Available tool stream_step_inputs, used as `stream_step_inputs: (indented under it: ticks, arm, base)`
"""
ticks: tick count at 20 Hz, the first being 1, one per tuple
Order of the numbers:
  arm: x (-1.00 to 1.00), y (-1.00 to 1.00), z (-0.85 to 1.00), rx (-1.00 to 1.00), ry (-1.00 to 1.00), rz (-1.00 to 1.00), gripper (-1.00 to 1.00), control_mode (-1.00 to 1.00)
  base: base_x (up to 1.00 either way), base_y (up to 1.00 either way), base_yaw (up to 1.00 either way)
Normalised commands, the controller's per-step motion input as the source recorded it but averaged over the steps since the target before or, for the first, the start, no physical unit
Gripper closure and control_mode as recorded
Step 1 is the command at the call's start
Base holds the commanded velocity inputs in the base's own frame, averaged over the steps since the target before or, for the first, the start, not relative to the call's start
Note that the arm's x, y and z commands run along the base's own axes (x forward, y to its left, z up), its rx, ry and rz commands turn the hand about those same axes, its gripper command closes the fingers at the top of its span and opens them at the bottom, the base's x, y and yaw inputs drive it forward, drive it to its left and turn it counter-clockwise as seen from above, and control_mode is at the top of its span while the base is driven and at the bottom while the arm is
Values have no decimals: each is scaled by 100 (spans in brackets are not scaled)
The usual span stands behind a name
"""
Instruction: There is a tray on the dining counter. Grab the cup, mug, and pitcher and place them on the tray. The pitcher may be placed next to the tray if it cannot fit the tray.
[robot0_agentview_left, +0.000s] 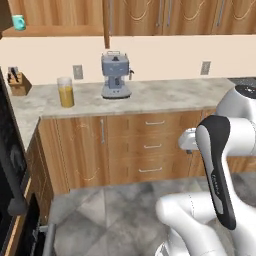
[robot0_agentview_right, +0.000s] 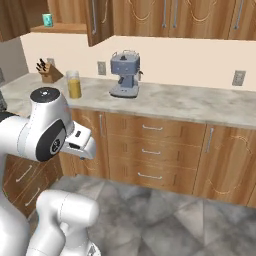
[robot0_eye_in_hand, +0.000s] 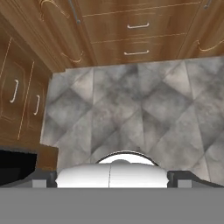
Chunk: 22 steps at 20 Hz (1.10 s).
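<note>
The pitcher (robot0_agentview_left: 65, 92) (robot0_agentview_right: 74, 85), a clear glass with orange liquid, stands upright on the wall counter (robot0_agentview_left: 165, 97) (robot0_agentview_right: 190, 102), left of the coffee machine. High at the upper left, the teal mug (robot0_agentview_left: 19, 22) (robot0_agentview_right: 47, 20) sits on a wooden shelf. My gripper (robot0_eye_in_hand: 111, 178) hangs low in front of the drawers and points down at the floor, far from both. Its fingertips (robot0_eye_in_hand: 43, 179) stand wide apart, open with nothing between them. The tray, the cup and the dining counter are out of view.
A grey-blue coffee machine (robot0_agentview_left: 115, 75) (robot0_agentview_right: 125, 73) stands mid-counter and a knife block (robot0_agentview_left: 19, 82) (robot0_agentview_right: 49, 72) sits in the left corner. Wooden drawers (robot0_agentview_left: 150, 145) (robot0_agentview_right: 150, 150) run below. A dark oven front (robot0_agentview_left: 10, 165) lines the left side. Grey tiled floor (robot0_eye_in_hand: 131, 100) lies between.
</note>
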Motion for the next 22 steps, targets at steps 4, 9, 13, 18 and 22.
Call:
stream_step_inputs:
  ticks: [4,9,13,18,22]
  arm:
    - [0,0,0,0,0,0,-100,100]
    - [0,0,0,0,0,0,-100,100]
    - [0,0,0,0,0,0,-100,100]
    - [0,0,0,0,0,0,-100,100]
    - [0,0,0,0,0,0,-100,100]
  base:
    - [80,25,0]
    - [79,27,0]
    - [78,28,0]
    - [76,31,0]
    - [72,33,0]
